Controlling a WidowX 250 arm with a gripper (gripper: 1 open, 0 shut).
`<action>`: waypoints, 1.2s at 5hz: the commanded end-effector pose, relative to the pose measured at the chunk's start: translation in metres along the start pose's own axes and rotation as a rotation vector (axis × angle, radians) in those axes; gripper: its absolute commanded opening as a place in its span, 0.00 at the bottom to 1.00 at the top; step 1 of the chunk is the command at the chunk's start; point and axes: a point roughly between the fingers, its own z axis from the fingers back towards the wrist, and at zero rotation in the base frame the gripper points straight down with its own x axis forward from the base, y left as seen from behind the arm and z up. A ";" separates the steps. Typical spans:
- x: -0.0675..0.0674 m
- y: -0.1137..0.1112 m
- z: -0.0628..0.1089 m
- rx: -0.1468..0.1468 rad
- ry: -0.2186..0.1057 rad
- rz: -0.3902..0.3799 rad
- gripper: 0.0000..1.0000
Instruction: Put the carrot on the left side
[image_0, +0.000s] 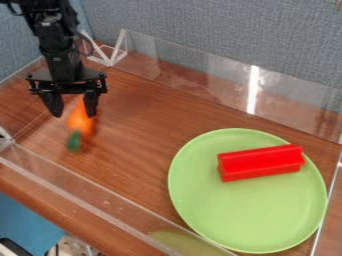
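Observation:
The carrot (80, 124), orange with a dark green stem end pointing toward the front, sits on the left side (40, 150) of the brown wood-grain tabletop, slightly blurred. My gripper (72, 108) points straight down just above it. Its black fingers (54, 104) are spread apart, and the carrot lies below the fingertips, free of them. The gripper is open and holds nothing.
A round light-green plate (227, 215) lies at the front right with a red rectangular block (261, 161) on it. Clear plastic walls (80, 190) run around the tabletop, close to the carrot on the left and front. A clear plastic corner brace with white edges stands at the back left.

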 end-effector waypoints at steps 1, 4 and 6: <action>0.009 -0.007 0.009 -0.001 -0.046 -0.020 1.00; 0.036 0.012 0.051 0.009 -0.097 0.057 1.00; 0.046 0.038 0.073 0.006 -0.111 0.140 1.00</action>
